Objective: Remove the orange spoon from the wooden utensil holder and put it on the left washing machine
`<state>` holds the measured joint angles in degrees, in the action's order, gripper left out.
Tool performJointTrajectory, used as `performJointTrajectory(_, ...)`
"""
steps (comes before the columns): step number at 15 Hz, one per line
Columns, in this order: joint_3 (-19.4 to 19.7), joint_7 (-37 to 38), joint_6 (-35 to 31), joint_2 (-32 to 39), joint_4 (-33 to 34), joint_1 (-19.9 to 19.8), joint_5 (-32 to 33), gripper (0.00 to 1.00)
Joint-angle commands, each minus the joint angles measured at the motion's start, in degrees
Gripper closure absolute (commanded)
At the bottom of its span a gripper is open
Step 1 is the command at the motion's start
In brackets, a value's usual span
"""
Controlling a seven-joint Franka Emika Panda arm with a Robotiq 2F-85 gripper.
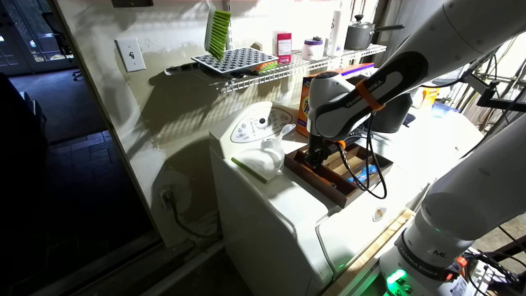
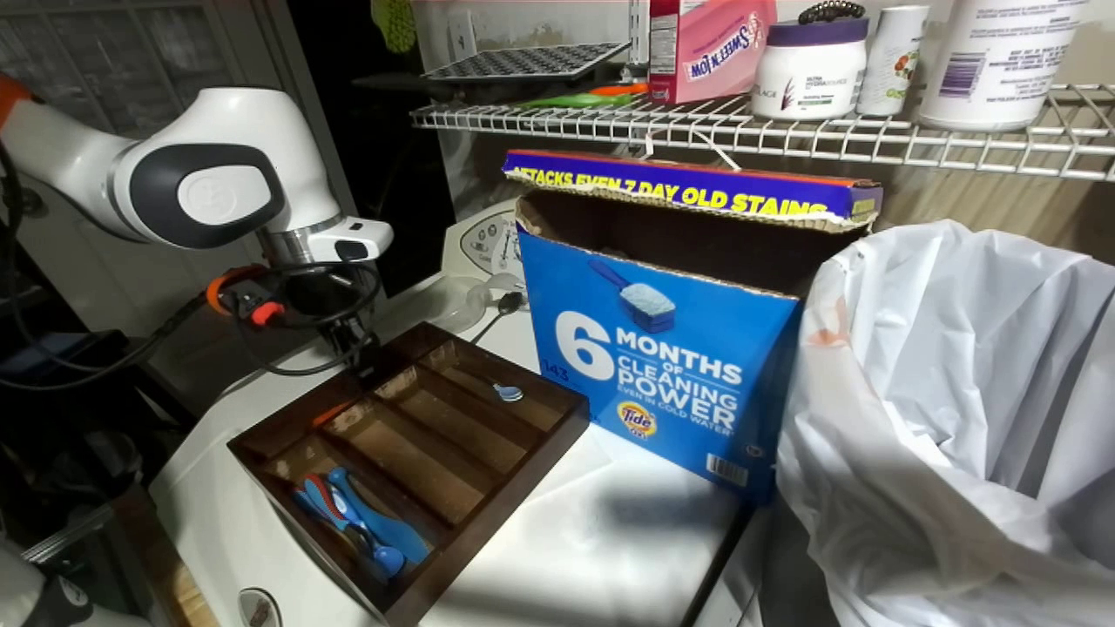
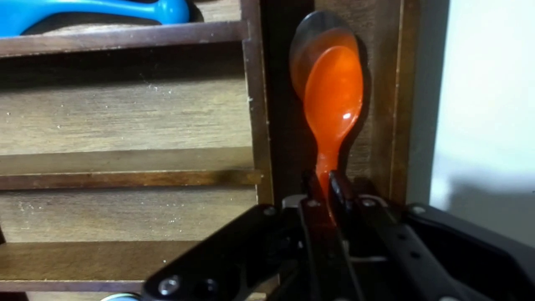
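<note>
The spoon (image 3: 333, 92) is in the holder (image 3: 402, 104), in the long compartment that runs along the left side in both exterior views. The fingers (image 3: 340, 190) are clamped on its handle, a little short of the bowl, one on either side. Whether it hangs clear of the compartment floor, I cannot tell.

It looks like glossy plastic, so it should be very light and fairly stiff, with perhaps some flex at the neck; breakage is hardly a worry, slipping is. The slim handle is the right place to hold: the bowl is rounded, looks slick and would likely turn or squirt out of a pinch. With only a narrow strip gripped, the bowl may swing if it catches a wall, so a straight lift seems best.

A metal spoon (image 3: 316, 23) shows partly under the bowl, and could drag along if the two are nested; whether they touch is unclear. On the smooth top of the washer (image 1: 294, 195), the spoon may skid, so letting go low makes sense.
</note>
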<state>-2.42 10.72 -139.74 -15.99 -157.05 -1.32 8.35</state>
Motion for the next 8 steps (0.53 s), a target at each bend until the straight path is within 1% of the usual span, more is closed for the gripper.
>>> performJointTrajectory(1, -0.20, -0.34, 1.35, -2.73, 0.14, -0.50, 0.37, 0.97)
performJointTrajectory(4, -0.40, -0.35, 1.21, -3.38, -0.07, -0.42, 0.30, 0.97)
performJointTrajectory(5, -0.42, -0.39, 1.16, -3.34, -0.17, -0.35, 0.16, 0.89)
performJointTrajectory(6, -0.45, -0.46, 1.04, -3.05, -0.26, -0.24, 0.02, 0.80)
performJointTrajectory(8, -0.46, -0.49, 0.87, -2.14, -0.13, -0.19, -0.12, 0.80)
